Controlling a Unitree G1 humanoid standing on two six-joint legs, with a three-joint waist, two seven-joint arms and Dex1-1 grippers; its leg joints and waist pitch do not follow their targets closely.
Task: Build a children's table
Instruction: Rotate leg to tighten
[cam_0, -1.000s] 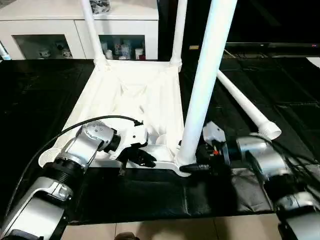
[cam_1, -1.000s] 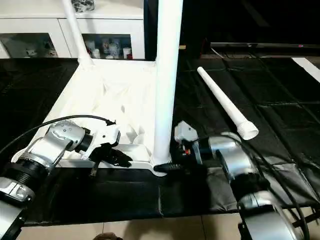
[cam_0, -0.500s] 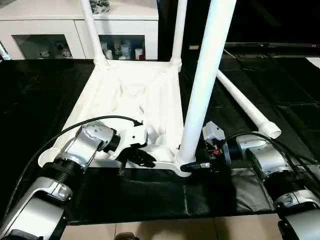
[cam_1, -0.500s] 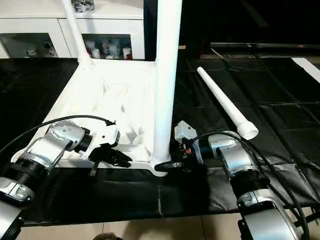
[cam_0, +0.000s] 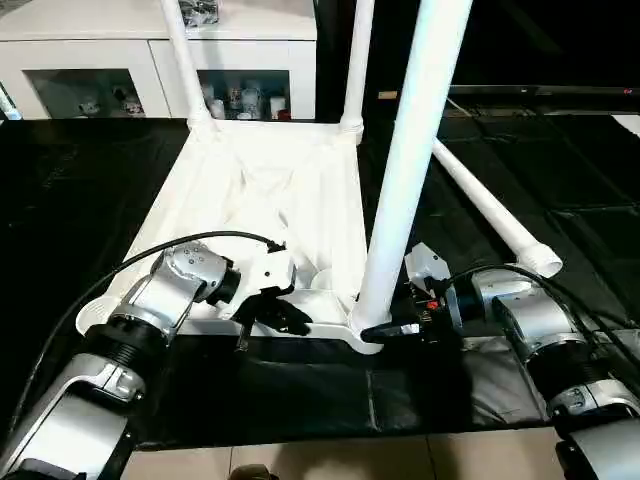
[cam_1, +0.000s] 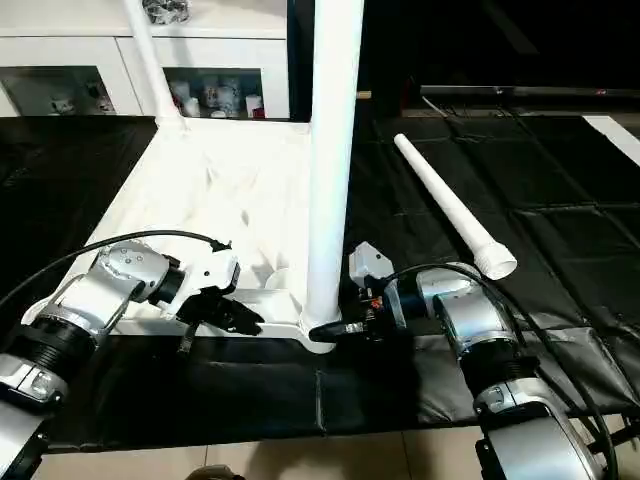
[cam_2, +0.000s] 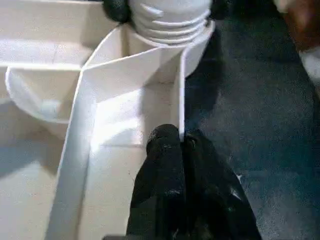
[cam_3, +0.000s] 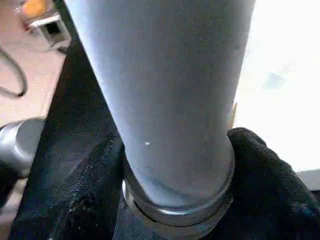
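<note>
gripping the upright leg (cam_0: 405, 180) base, right hand (cam_0: 395, 330), left hand (cam_0: 285, 318) clenched on tabletop (cam_0: 265, 190) rim

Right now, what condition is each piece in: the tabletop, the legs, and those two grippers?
tabletop: upside down on the black mat, ribs up
near leg: upright in its corner socket
two far legs: upright in sockets
loose leg: lying on the mat
left gripper: shut on a tabletop rib
right gripper: around the near leg's base

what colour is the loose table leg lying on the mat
White. The loose leg lies on a black mat, best seen in the right eye view.
</note>
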